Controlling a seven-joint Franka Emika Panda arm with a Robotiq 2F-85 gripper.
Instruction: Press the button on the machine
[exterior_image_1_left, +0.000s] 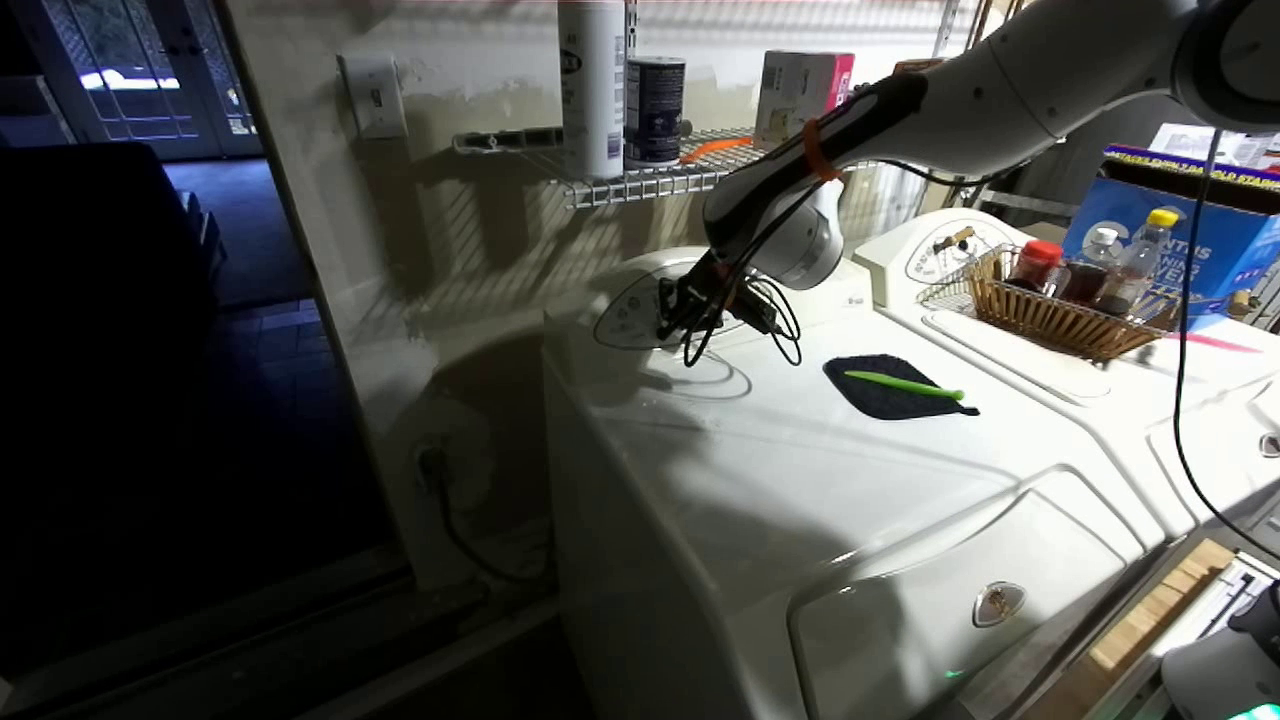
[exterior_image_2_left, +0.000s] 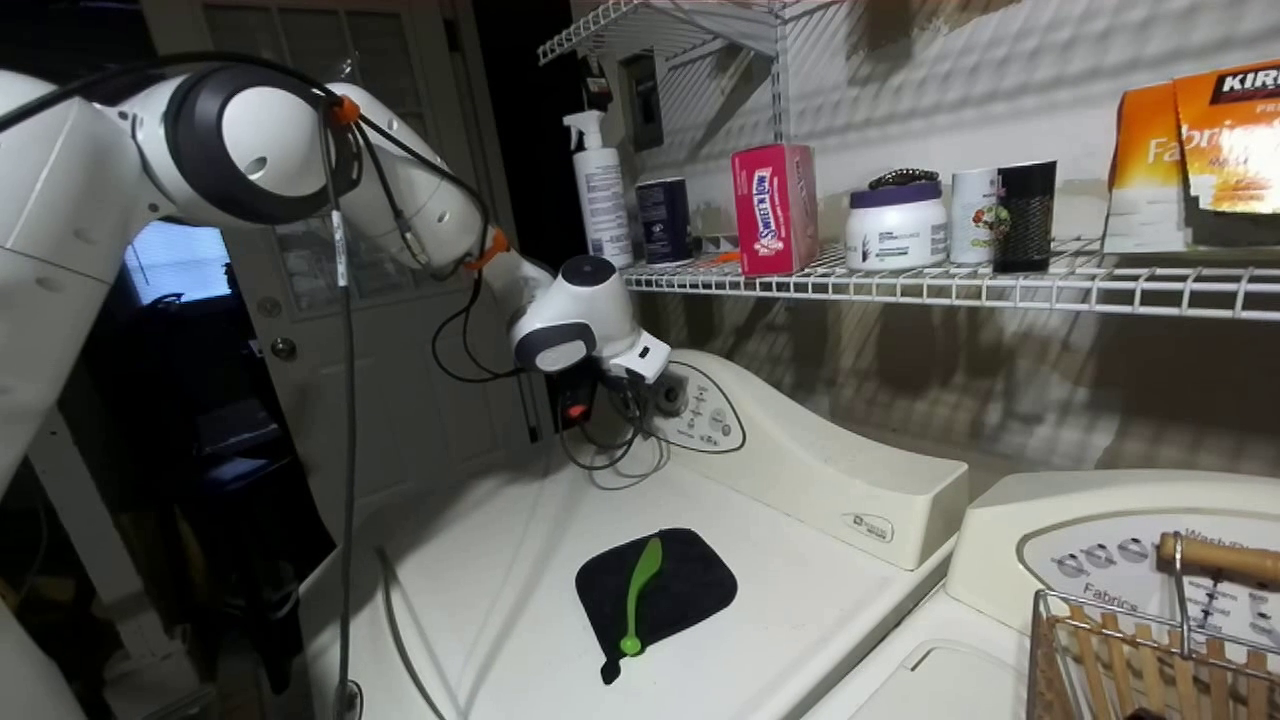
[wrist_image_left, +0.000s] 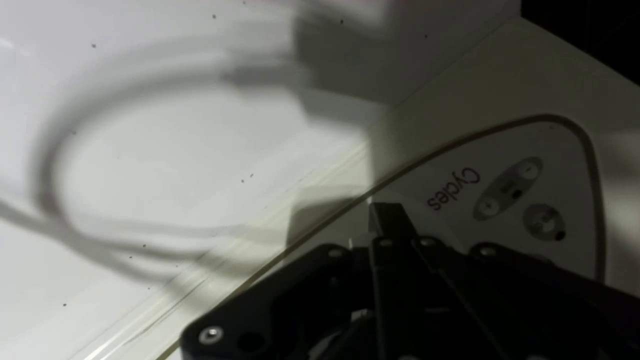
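The machine (exterior_image_1_left: 640, 470) is the large white appliance with a raised, sloped control panel (exterior_image_1_left: 625, 315); it also shows in an exterior view (exterior_image_2_left: 500, 560). Its panel (exterior_image_2_left: 690, 432) carries several grey buttons and a round dial (exterior_image_2_left: 672, 396), partly behind the gripper. In the wrist view, beside the printed word "Cycles", are an oval plus/minus button (wrist_image_left: 501, 196) and a round button (wrist_image_left: 544, 222). My gripper (wrist_image_left: 385, 207) is shut and empty, its tips over the panel's lower edge, left of these buttons. The gripper (exterior_image_1_left: 668, 322) hides part of the panel. I cannot tell whether it touches.
A black pot holder (exterior_image_1_left: 870, 400) with a green knife (exterior_image_1_left: 905, 385) lies on the machine's top. A wire shelf (exterior_image_2_left: 900, 285) with bottles and boxes hangs above the panel. A second white appliance (exterior_image_2_left: 1000, 510) with a basket (exterior_image_1_left: 1070, 320) stands beside. Cables loop around the gripper.
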